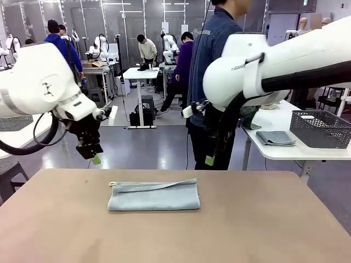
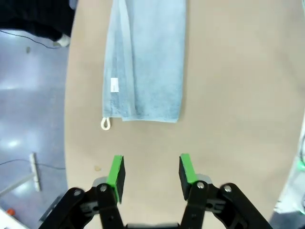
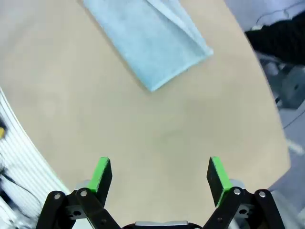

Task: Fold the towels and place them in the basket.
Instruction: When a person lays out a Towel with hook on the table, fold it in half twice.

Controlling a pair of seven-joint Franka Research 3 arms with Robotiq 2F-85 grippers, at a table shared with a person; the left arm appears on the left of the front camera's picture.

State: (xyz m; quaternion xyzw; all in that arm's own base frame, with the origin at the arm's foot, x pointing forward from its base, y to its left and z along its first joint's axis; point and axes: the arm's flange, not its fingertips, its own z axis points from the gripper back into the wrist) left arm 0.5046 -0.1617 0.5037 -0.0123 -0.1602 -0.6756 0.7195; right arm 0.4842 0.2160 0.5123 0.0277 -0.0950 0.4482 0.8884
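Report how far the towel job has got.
Done: the light blue-grey terry towel lies folded lengthwise on the brown table. In hand: nothing; left end effector and right end effector hang open, empty. Left: perhaps another fold, then moving it into the dark grey lattice basket.

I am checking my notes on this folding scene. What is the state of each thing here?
Light blue-grey terry-cloth towel: folded, flat on the brown table, not held.
Left claw: open, empty, above the table.
Right claw: open wide, empty, above the table.
Dark grey lattice plastic basket: upright on the white side table.
Grey-blue folded cloth: beside the basket, outside it.
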